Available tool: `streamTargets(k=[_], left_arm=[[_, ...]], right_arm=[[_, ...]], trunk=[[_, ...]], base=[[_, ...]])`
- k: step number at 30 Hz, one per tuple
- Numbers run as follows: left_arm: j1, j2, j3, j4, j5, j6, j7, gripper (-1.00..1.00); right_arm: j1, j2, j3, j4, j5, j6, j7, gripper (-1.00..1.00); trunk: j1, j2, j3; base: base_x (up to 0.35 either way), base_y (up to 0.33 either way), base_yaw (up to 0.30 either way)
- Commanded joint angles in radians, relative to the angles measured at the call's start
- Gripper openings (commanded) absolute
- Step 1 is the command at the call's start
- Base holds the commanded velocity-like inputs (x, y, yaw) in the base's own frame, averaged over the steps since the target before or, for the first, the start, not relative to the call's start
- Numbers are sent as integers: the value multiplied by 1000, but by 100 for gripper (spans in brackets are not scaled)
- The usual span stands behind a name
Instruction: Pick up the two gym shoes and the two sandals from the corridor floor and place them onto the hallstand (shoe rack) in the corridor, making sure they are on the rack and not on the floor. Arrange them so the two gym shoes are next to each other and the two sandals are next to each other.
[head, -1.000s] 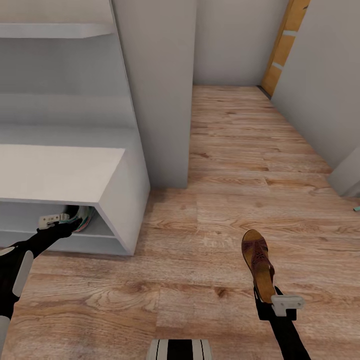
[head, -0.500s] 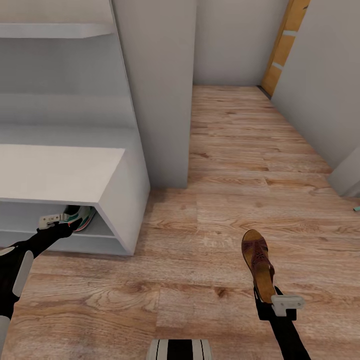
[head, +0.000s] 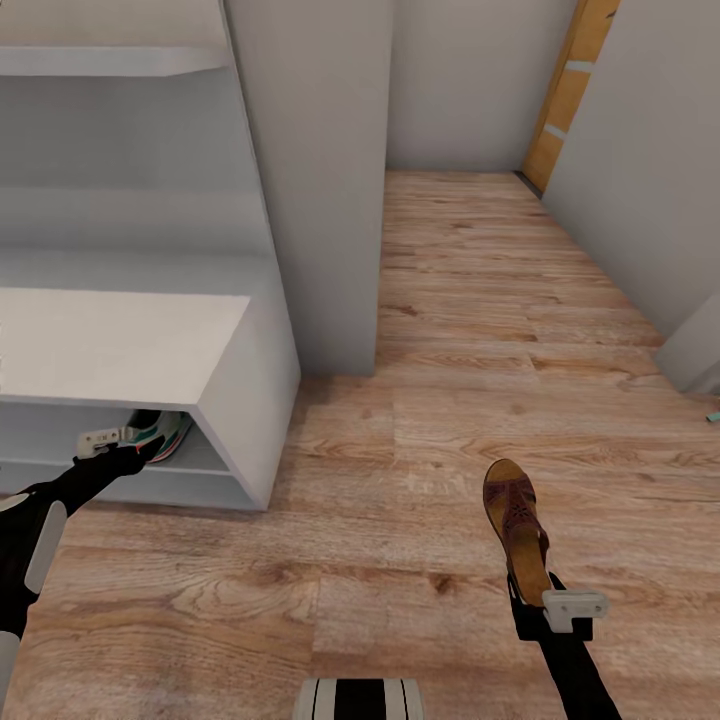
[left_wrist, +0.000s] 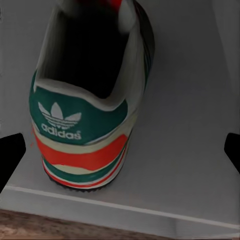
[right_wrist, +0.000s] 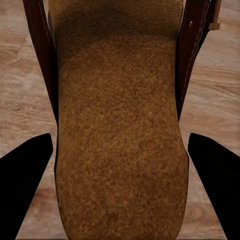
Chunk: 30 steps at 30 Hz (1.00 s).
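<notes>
The right tool (head: 545, 600), nearest the robot, is closed on the heel of a brown sandal (head: 518, 528), a dark fingertip against either side. In the right wrist view, the tan footbed (right_wrist: 119, 130) lies between the fingers, with next to no gap on either side. The sandal is held above the corridor floor (head: 420, 420), toe pointing away from the robot. The right arm reaches low and forward, its black forearm rising from the lower edge of the head view.

Farther off on the left, the left arm stretches forward into the lower tier of the hallstand (head: 240, 400), near its right end wall. The left tool (head: 140, 445) is wide open, its fingertips (left_wrist: 10, 157) flanking a gym shoe (left_wrist: 92, 95) with space on each side. That shoe stands on the shelf close to its front edge, green and orange-red heel facing the tool.
</notes>
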Motion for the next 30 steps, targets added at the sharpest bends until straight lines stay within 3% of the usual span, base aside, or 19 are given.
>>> streamTargets(k=[1,16,30], left_arm=[[-1,0,2,-1,9,9,-3,100],[-1,0,2,-1,11,9,-3,100],[-1,0,2,-1,10,9,-3,100]], right_arm=[[0,1,-2,-1,9,-2,1,-100],[0,2,-2,-1,9,-2,0,-100],[1,1,-5,-1,1,-4,0,-100]], trunk=[[0,0,-1],[0,0,-1],[0,0,-1]], base=[[-112,0,0],[-147,0,0],[-27,0,0]])
